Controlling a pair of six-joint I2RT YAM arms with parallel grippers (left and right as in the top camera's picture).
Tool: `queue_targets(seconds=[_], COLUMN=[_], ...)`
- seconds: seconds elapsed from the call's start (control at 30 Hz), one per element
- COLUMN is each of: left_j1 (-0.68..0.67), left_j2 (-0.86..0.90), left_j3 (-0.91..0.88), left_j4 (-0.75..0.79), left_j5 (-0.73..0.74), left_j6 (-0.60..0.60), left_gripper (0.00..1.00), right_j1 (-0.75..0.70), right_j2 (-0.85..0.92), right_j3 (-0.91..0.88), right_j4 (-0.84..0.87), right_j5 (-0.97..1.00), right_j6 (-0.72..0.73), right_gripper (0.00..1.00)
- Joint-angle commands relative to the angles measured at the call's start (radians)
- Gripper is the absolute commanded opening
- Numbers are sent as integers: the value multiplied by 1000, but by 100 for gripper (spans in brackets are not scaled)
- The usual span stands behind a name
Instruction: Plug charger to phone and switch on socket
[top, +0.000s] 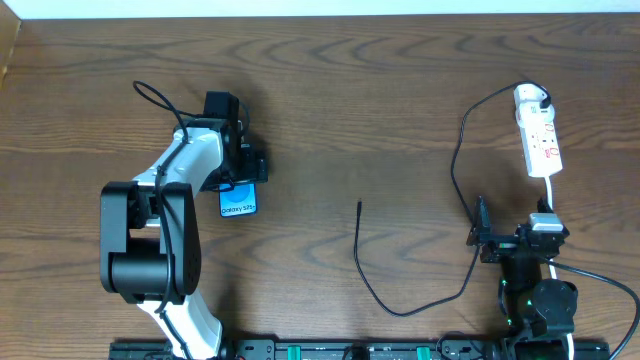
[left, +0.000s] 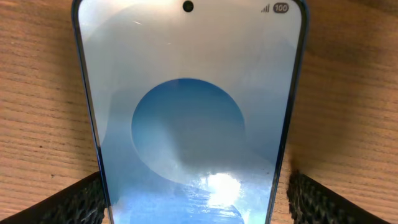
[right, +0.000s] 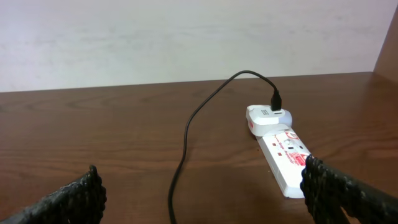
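Observation:
The phone (top: 238, 203) lies on the wooden table with its blue screen up; it fills the left wrist view (left: 186, 93). My left gripper (top: 240, 172) is open, with one finger on each side of the phone (left: 196, 199). The charger (top: 372, 290) is a black cable. Its free tip (top: 360, 205) lies mid-table, apart from the phone. Its other end sits in a white adapter (right: 267, 118) on the socket strip (top: 540, 140). My right gripper (top: 510, 238) is open and empty (right: 202, 193). It faces the strip (right: 286, 155), with the cable (right: 185, 140) lying on the table ahead of its fingers.
The strip's white cord (top: 552, 195) runs down toward the right arm's base (top: 540, 305). The left arm's body (top: 150, 240) stands at the front left. A light wall (right: 186, 37) rises behind the table's far edge.

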Motion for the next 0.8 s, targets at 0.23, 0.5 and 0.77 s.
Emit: queue_targets(seconds=[0.23,0.5,0.77], left_j1=[4,4,4], left_j2=[31,31,31], left_j3=[-39,-39,-39], left_j4=[-13,-13,-13], left_j5=[6,6,6], left_j6=[3,3,3], left_gripper=[89,86,85], right_j1=[5,5,5], right_j2=[-6,-6,-6], right_j3=[-4,-4,-4], right_j4=[-1,-1,-1], right_j5=[4,4,4], right_j6=[13,13,13], right_gripper=[99,99,99])
